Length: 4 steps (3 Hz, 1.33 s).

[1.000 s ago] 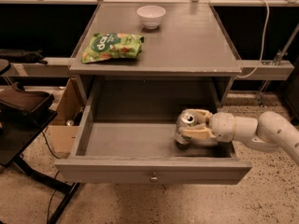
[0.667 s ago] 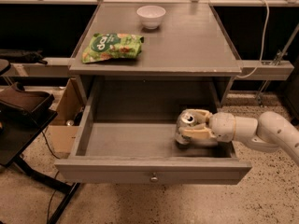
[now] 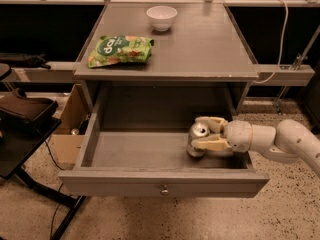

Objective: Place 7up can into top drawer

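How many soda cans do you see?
1. The 7up can sits in the right side of the open top drawer, with the gripper releasing it from between its fingers. The cardboard box beside the cabinet might hide others.

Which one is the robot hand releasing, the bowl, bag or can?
The 7up can, being released by the gripper inside the top drawer. The bowl and green bag sit up on top, untouched.

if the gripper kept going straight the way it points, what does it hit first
The gripper, in the top drawer, is releasing the 7up can. Going on leftward, the drawer's left wall looks like the next thing met, though depth is unclear.
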Tool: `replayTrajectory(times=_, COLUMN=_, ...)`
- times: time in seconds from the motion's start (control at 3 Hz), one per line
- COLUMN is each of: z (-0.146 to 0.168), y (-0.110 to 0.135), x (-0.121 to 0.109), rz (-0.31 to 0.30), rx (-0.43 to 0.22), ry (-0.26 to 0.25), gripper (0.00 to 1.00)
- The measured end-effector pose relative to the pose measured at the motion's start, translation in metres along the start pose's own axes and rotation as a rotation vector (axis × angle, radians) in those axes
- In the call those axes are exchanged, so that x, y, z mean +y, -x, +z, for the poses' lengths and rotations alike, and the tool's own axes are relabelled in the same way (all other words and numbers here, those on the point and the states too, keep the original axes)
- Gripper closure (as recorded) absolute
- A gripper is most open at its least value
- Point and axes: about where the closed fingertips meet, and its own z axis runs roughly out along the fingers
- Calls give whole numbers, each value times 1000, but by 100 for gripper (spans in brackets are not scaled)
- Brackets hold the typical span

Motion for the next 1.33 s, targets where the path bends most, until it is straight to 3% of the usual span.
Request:
replayTrajectory(times=0.33, z=0, y=0, x=0, rz=0, rx=0, ry=0, gripper=0)
replayTrajectory(times=0.67, z=-3, y=27, x=7, rz=-18, rx=-32, ry=-6, gripper=0)
replayTrajectory(times=1.0, z=-18, y=73, x=21, rz=-35, rx=-33, ry=-1, gripper=0)
replayTrajectory(times=1.33, z=-55, y=122, x=59, rz=-41, rx=38, ry=28, gripper=0)
